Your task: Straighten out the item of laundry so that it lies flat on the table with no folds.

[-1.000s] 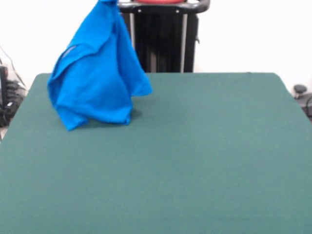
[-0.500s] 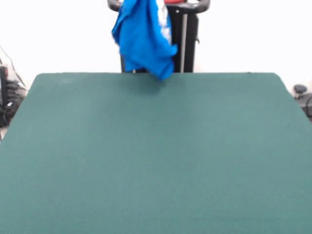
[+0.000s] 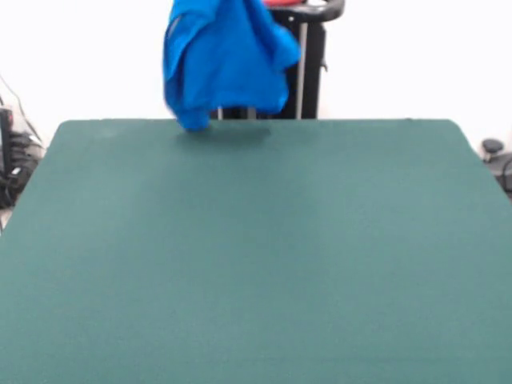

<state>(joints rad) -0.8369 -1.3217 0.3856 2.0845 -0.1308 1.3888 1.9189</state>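
- Hanging at about 11 o'clock in the front view, the blue T-shirt [image 3: 226,60] is a bunched bundle in the air, running off the top edge.
- Its lowest corner dips at the bundle's 7 o'clock end, right at the far edge of the dark green table [image 3: 256,256]; whether that tip touches the felt or only hovers over it cannot be told.
- A faint shadow lies on the felt just under the bundle, toward 5 o'clock from the low corner.
- No lettering or print shows on the cloth; only plain blue folds and a sleeve-like flap toward 3 o'clock.
- The claw is out of sight above the top edge, so how far open it is, and whether it has hold of the shirt, cannot be told.
- Behind the cloth stands the black pedestal [image 3: 312,64], partly covered by it.
- Against half a second ago, the bundle has swung toward 9 o'clock and spread wider; its low point then hung toward 5 o'clock, and the pale print that showed on the cloth is now turned away.
- Against a second ago, the shirt has left the felt at 10 o'clock, where it then rested in a draped cone.
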